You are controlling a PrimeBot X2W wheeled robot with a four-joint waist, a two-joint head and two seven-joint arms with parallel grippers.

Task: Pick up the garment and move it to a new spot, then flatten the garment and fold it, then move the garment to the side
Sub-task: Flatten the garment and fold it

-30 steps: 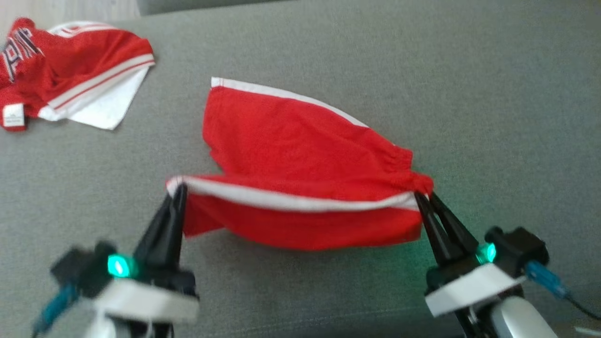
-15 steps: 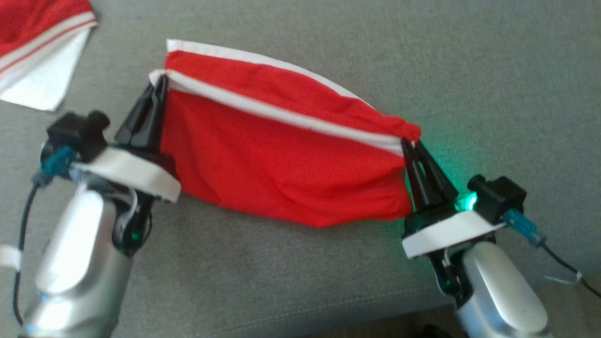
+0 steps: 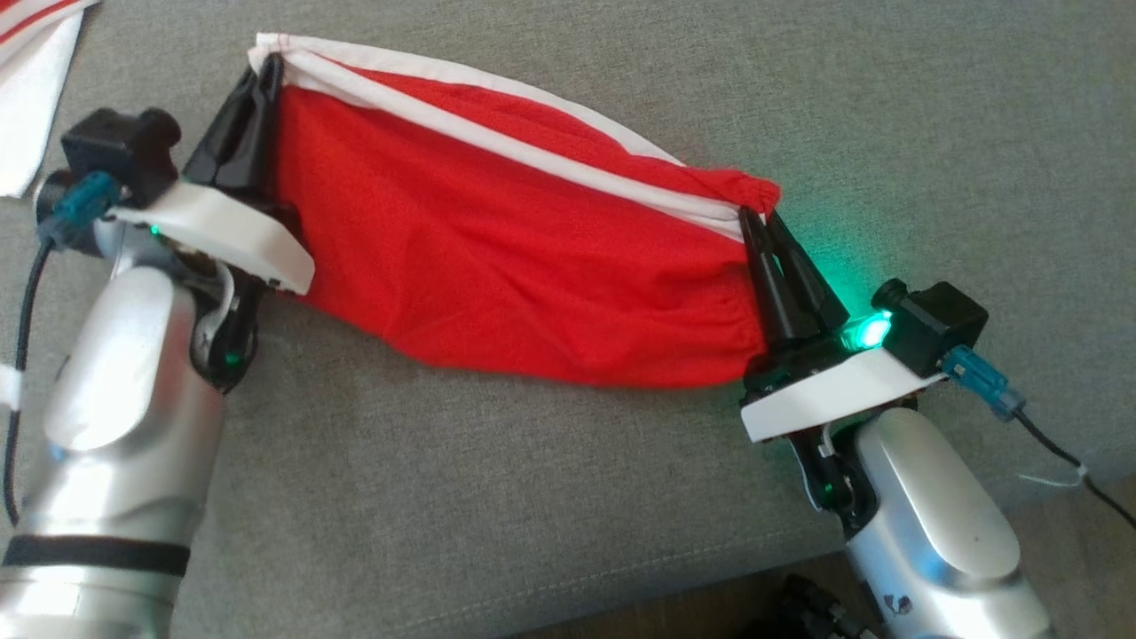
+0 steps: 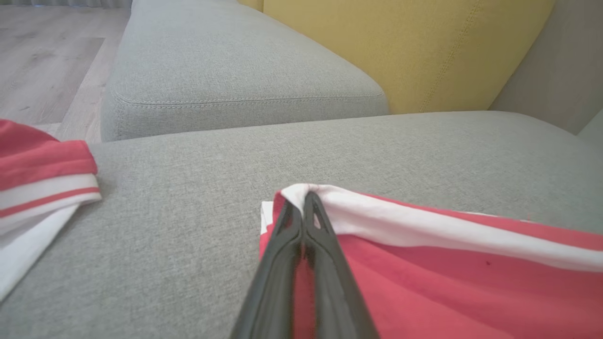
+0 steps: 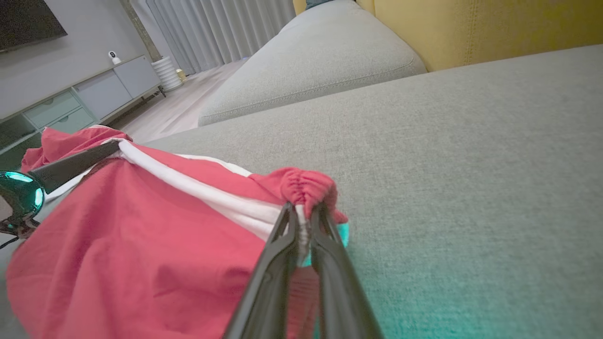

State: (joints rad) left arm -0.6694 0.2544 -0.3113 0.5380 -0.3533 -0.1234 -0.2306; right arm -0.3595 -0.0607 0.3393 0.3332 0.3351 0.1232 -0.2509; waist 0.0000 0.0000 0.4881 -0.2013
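Red shorts (image 3: 497, 257) of thin, matte knit cloth with a white band along the edge hang stretched between two pairs of long, dark, tapering fingers, above a grey sofa seat (image 3: 887, 106) of coarse woven fabric. The left gripper (image 3: 264, 75) is pinched tight on the white band's far-left corner. The right gripper (image 3: 754, 220) is clamped on the right corner, where the cloth bunches into small gathers. The red panel sags between them in soft folds, its lower edge curved. The jersey (image 3: 27, 106) lies on the seat at the far left, apart from the shorts, showing a white sleeve with red-striped trim. A smooth yellow back cushion (image 4: 400, 42) stands beyond the seat. Compared with a second ago, the held band has been carried away from the robot and now nearly meets the shorts' far white edge; the camera has also shifted.
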